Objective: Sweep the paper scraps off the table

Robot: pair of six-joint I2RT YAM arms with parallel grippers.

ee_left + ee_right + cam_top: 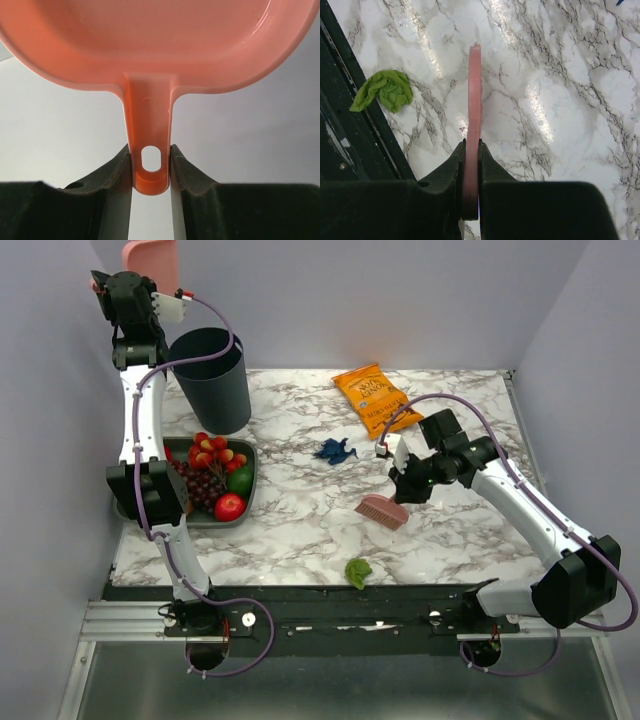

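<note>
Right wrist shows right pincer [472, 145] squeezing the brush [475, 90]; left pincer [150, 150] holds the dustpan [150, 40]. Those paper scraps [384, 90] look light and soft: push, don't pinch.

**Shiny Things and Dull Things**

The desk [300, 530] looks like smooth white stone with grey veins, and it shines where light hits it. The pink dustpan [150, 45] is smooth, glossy plastic. The pink brush [382, 511] looks like duller plastic. The green scrap [384, 90] at the desk's front edge is crumpled, dull paper. The blue scrap [336, 450] mid-desk is crinkled too. The left tool [151, 167] has dull black pads [107, 182].
</note>
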